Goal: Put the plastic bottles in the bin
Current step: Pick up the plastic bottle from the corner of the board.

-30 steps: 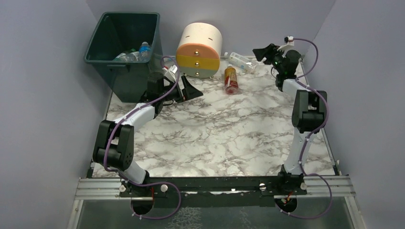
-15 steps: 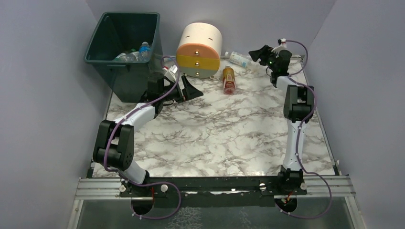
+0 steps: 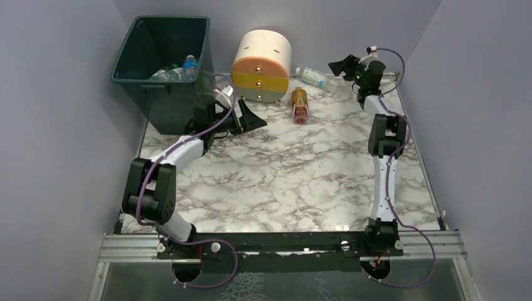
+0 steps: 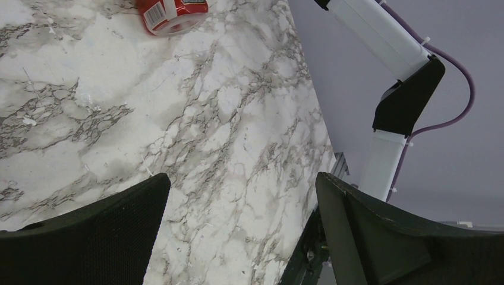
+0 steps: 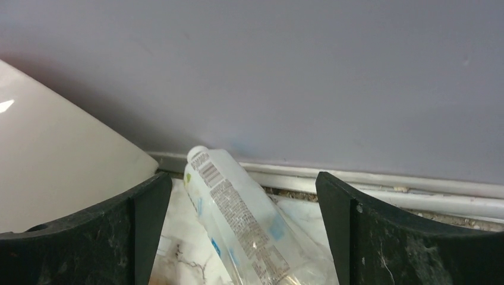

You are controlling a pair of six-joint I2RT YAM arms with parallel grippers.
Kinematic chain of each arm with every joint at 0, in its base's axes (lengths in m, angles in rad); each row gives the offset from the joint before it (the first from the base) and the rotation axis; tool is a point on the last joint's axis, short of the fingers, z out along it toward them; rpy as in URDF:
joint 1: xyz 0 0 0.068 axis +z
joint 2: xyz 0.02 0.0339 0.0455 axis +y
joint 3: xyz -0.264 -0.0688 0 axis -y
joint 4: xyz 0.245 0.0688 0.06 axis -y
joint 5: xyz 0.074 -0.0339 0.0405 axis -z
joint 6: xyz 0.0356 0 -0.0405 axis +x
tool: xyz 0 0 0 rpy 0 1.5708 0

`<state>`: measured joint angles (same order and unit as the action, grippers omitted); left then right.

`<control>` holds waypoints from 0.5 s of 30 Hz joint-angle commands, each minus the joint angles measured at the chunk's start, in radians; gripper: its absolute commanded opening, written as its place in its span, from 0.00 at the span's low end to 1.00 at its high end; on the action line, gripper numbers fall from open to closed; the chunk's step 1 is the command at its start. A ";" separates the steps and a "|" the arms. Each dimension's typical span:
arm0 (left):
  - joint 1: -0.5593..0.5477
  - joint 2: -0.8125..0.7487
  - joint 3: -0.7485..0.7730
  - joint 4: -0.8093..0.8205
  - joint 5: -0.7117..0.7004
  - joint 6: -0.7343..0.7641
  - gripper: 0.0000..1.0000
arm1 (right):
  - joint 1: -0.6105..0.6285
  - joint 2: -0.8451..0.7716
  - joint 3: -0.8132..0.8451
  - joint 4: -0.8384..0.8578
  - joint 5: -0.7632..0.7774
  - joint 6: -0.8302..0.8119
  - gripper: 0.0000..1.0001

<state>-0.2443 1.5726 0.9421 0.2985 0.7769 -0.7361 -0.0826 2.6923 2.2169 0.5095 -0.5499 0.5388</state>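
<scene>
The left hand (image 3: 254, 118) hangs low over the marbled counter (image 3: 282, 182), just beside the front right corner of the bin (image 3: 166, 106). Its fingers stand wide apart with nothing between them. The left wrist view confirms it: only bare marble shows between the two black fingers (image 4: 89, 237), and the red label of the orange bottle (image 4: 175, 9) sits at the top edge.

The tall dark green bin stands in the far left corner. Several bottles in the bin (image 3: 179, 70) are visible, clear ones mostly, and one has a blue cap. Right of the bin sits the round drawer unit (image 3: 261, 66), cream on top with yellow and grey bands below.

Two bottles lie out on the counter. The orange bottle is on its side near the foot of the drawer unit, on its right. The clear bottle (image 3: 315, 78) lies on its side at the far wall, between the drawer unit and the right hand (image 3: 344, 64).

The right arm is stretched nearly to the back wall. Through the right wrist camera the clear bottle fills the middle of the view, white cap end towards the wall and printed label facing up. It lies ahead of the spread fingers (image 5: 404, 237), and neither one touches it. That hand holds nothing.
</scene>
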 commanded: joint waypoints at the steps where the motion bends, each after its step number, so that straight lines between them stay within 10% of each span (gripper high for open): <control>1: -0.005 -0.022 0.004 0.029 0.020 0.006 0.99 | 0.001 0.061 0.045 -0.074 -0.046 -0.051 0.96; 9: -0.005 -0.023 0.006 0.028 0.020 0.007 0.99 | 0.005 0.112 0.090 -0.083 -0.113 -0.033 0.94; 15: -0.006 -0.029 0.003 0.029 0.018 0.007 0.99 | 0.031 -0.057 -0.231 -0.002 -0.114 -0.113 0.88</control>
<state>-0.2443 1.5723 0.9421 0.2989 0.7773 -0.7357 -0.0711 2.7510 2.1582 0.4469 -0.6308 0.4934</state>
